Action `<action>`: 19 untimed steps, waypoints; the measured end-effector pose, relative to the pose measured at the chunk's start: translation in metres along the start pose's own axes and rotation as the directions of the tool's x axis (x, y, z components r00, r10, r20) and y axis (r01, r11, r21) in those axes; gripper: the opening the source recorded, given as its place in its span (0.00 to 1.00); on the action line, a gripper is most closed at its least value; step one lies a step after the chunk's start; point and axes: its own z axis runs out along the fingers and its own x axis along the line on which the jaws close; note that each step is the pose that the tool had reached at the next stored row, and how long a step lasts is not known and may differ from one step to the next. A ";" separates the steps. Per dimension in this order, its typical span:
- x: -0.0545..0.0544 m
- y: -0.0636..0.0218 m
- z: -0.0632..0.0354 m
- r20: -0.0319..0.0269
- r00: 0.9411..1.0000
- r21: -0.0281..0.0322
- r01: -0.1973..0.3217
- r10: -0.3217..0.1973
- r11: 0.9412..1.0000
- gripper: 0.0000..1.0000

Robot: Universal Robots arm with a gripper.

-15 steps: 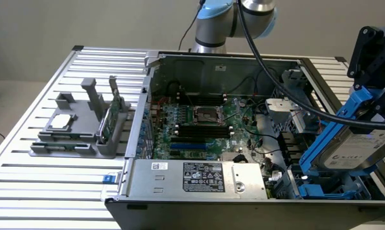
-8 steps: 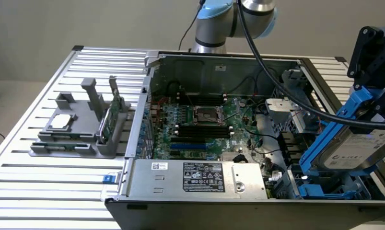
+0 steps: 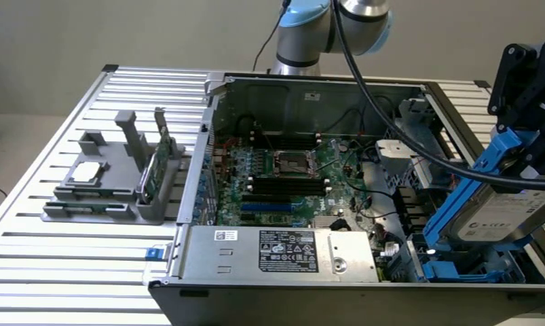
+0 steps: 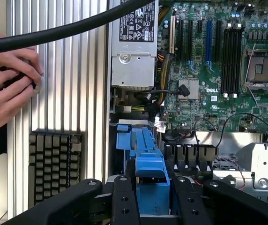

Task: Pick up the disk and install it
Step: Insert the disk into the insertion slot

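over the open computer case [image 3: 309,92], disk [image 3: 503,210] in pincer [image 4: 153,199]

Exterior view high and oblique over the computer case [image 3: 309,95]; wrist view close, straight down; motherboard [image 4: 209,93] in both.

I read "DELL" in white on the motherboard [image 4: 218,101], near the power supply [image 4: 133,65]; supply and disk [image 3: 499,214] labels are illegible.
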 end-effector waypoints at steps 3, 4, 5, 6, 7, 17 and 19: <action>0.000 0.0000 0.0006 0.000 1.000 0.000 0.000 0.000 1.000 0.33; 0.000 0.0002 0.0015 -0.001 1.000 0.001 0.000 0.000 1.000 0.33; 0.000 0.0006 0.0027 -0.001 1.000 0.001 0.000 0.000 1.000 0.33; 0.000 0.0008 0.0038 -0.001 1.000 0.002 0.000 0.000 1.000 0.33; 0.000 0.0009 0.0045 -0.001 1.000 0.002 0.000 0.000 1.000 0.33; -0.001 0.0006 0.0149 -0.001 1.000 0.002 -0.001 0.001 1.000 0.33; -0.001 0.0005 0.0165 -0.001 1.000 0.002 -0.001 0.001 1.000 0.33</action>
